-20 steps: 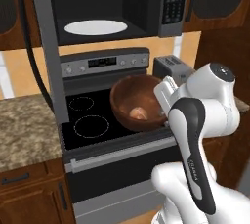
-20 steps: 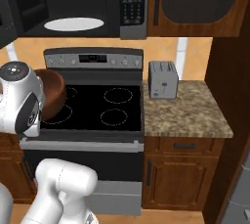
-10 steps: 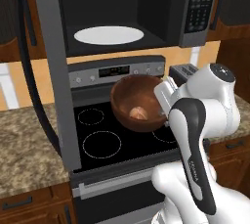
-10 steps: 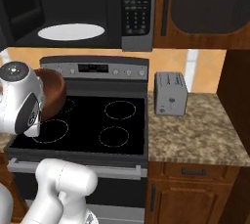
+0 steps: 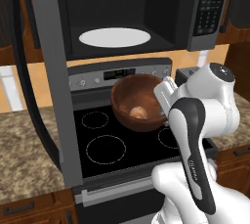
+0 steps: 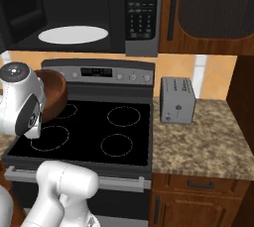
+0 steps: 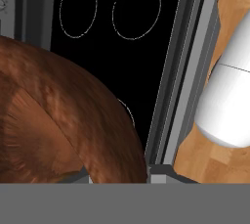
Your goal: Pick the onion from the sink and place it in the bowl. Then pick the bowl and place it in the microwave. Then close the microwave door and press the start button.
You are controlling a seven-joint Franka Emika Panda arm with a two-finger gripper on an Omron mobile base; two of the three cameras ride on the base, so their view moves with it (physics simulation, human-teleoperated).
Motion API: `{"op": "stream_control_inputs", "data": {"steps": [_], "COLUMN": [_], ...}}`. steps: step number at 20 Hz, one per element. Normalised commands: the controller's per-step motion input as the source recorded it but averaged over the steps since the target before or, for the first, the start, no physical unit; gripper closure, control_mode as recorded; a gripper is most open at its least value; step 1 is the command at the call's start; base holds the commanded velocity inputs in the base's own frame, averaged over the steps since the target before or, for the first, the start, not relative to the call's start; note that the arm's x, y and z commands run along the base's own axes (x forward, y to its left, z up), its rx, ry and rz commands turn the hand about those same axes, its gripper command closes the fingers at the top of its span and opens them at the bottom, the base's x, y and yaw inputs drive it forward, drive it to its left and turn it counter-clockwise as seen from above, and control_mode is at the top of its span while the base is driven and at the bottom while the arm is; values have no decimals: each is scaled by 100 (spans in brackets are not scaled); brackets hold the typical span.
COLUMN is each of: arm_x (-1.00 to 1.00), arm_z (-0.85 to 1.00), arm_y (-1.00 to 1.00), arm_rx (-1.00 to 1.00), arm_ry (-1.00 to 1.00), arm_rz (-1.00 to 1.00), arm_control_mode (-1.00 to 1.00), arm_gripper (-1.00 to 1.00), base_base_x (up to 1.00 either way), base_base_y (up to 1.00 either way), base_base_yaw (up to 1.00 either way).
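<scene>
One gripper (image 5: 165, 90), pinching the right rim of the bowl (image 5: 138, 102) with the onion (image 5: 137, 113) inside, hangs over the stove (image 5: 122, 140), with the open microwave (image 5: 127, 15) directly above and slightly farther back.

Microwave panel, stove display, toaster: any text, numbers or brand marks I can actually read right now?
None can be read.
microwave display and keypad: light marks, too blurred.
stove display: blurred pale characters.
toaster: no visible marking.
arm: small grey lettering, too small.
</scene>
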Motion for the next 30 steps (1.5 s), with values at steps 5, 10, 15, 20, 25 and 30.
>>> {"op": "stream_control_inputs", "data": {"steps": [5,10,15,20,25,30], "arm_x": [-2,-82,5,76,87,86], "arm_z": [-3,54,100,68,17,4], "arm_y": [-4,-17,-9,-38,1,0], "arm_rx": [3,2,0,0,0,3], "arm_ry": [0,-8,-9,0,-2,-4], "arm_rz": [5,1,-3,-11,-5,0], "arm_control_mode": [-100,-100,-100,-100,-100,-100], "arm_gripper": [100,100,100,100,100,100], "base_base_x": [8,0,0,0,0,0], "base_base_y": [-4,0,0,0,0,0], "base_base_yaw": [5,0,0,0,0,0]}}
